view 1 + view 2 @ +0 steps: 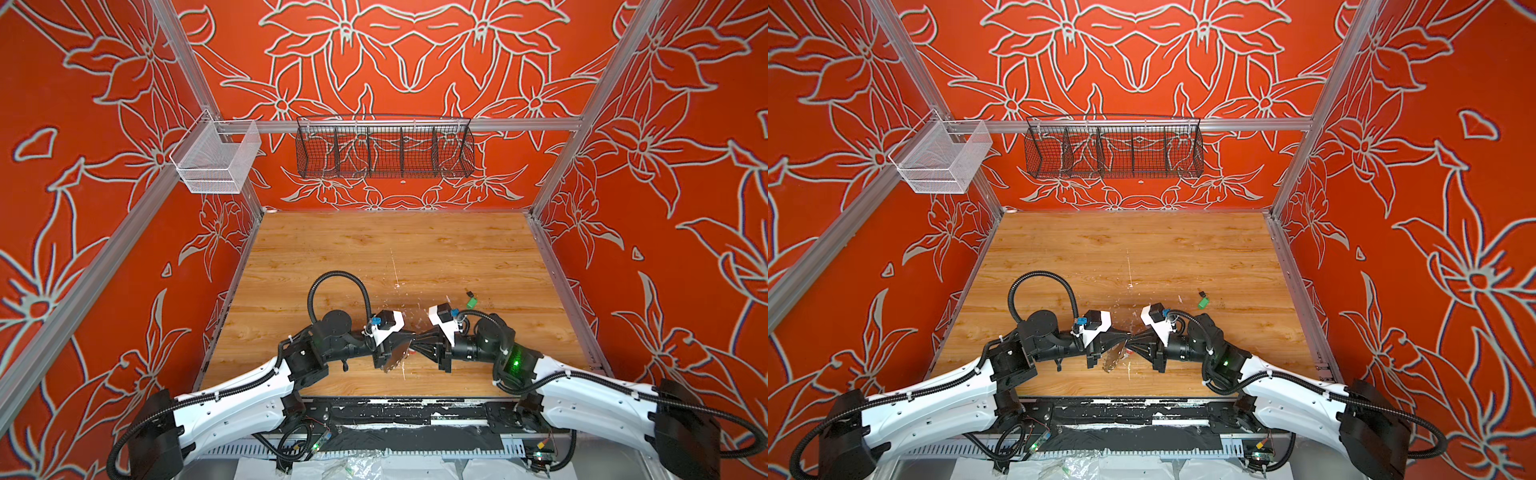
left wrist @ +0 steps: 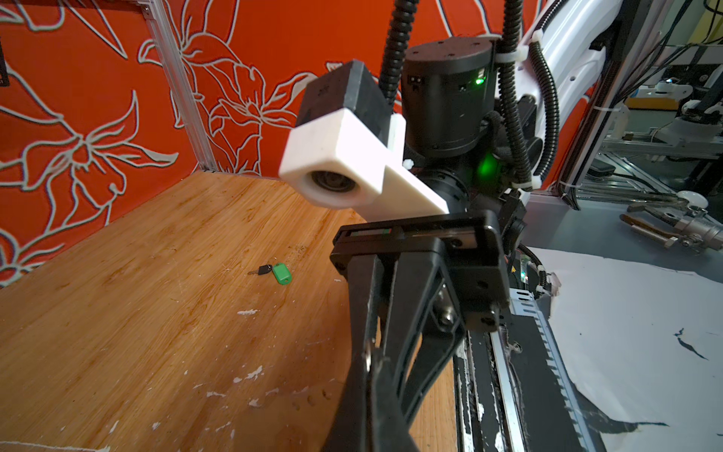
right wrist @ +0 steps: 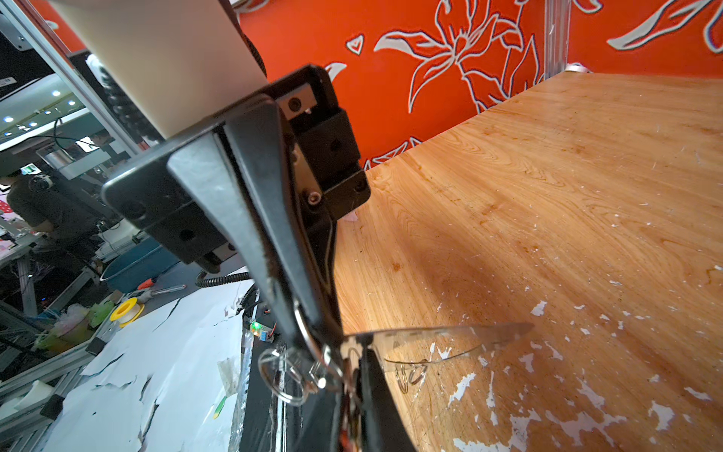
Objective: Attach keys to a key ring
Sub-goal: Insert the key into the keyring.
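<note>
Where the two arms meet at 6 o'clock on the bench [image 1: 332,257], the key ring [image 1: 395,358] is held up off the boards. It is a flat grey hoop, tilted, and the left pincer [image 1: 410,338] is clamped on its rim. From the right wrist the hoop runs out edge-on over the wood, with wire split rings [image 3: 282,376] dangling from its rim. Faint marks on its face are too blurred to read. The green key [image 1: 471,300] lies flat on the bench at 2 o'clock from the ring, well apart from both pincers, with its small dark-headed key beside the tag.

Left arm: enters from 7 o'clock, forearm swung inward, wrist level, pincer pointing toward 3 o'clock. Jaws together on the hoop.

Right arm: enters from 5 o'clock in mirrored pose, with the right pincer [image 1: 425,340] pointing toward 9 o'clock, tip to tip with the left. Its jaws are drawn together at the ring's rim; what they pinch cannot be told. An orange-red sliver [image 3: 343,439] shows by its fingers, and whether it is a key tag cannot be told.

Surroundings: white paint flecks [image 3: 461,385] scatter the boards near 6 o'clock. A black wire basket [image 1: 384,151] hangs on the rear wall at 12 o'clock, and a white mesh basket [image 1: 216,160] hangs at 10 o'clock.
</note>
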### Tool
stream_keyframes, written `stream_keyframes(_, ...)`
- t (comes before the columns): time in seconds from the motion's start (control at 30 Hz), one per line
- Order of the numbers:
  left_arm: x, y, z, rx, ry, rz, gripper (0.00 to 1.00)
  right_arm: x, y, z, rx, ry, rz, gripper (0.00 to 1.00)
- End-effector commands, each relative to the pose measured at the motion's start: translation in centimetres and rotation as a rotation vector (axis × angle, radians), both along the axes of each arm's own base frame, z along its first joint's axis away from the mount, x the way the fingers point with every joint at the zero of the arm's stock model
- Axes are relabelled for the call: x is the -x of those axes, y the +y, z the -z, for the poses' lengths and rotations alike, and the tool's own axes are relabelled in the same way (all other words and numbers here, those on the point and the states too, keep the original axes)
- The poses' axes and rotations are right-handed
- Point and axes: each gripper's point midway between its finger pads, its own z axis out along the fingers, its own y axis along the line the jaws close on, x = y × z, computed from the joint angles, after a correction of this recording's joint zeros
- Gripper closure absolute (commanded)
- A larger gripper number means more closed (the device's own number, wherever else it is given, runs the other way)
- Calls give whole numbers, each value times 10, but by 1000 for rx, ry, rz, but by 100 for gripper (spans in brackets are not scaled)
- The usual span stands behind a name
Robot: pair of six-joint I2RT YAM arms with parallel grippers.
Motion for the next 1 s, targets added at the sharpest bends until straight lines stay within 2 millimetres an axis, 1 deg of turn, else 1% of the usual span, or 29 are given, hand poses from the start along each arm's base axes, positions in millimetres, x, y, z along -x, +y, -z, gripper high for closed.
stream_keyframes(0.0, 7, 0, -11, 42, -43, 31, 100, -3, 0, -6, -18, -19, 20, 98)
stream_keyframes(0.03, 7, 0, -11, 44, -45, 30, 100, -4, 0, -5, -13, -17, 28, 100)
stream_keyframes(0.13, 9, 2, -13, 55, -59, 34, 100, -9, -1, -1, 10, -15, 60, 100)
stream_keyframes(0.3, 10, 7, -17, 87, -81, 16, 100, -25, -9, 7, 47, -16, 162, 100)
stream_keyframes(0.5, 9, 16, -21, 129, -114, -20, 100, -27, -12, 8, 56, -22, 182, 100)
stream_keyframes(0.53, 8, 17, -21, 134, -116, -33, 94, -27, -12, 9, 58, -21, 183, 100)
stream_keyframes(0.57, 6, 19, -22, 140, -116, -49, 74, -27, -13, 8, 59, -22, 186, 100)
stream_keyframes(0.6, 4, 21, -22, 144, -112, -63, 61, -28, -14, 9, 68, -17, 193, 100)
stream_keyframes(0.63, 2, 22, -22, 147, -110, -81, 52, -30, -15, 10, 84, -9, 209, 100)
stream_keyframes(0.67, 1, 23, -22, 149, -113, -89, 48, -32, -17, 9, 97, 0, 226, 100)
stream_keyframes(0.73, 1, 25, -23, 149, -117, -96, 46, -35, -20, 9, 127, 21, 249, 100)
stream_keyframes(0.87, 0, 26, -24, 147, -120, -108, 45, -39, -26, 9, 181, 62, 288, 100)
stream_keyframes(0.97, -4, 25, -20, 123, -115, -119, 45, -42, -29, 6, 193, 88, 320, 100)
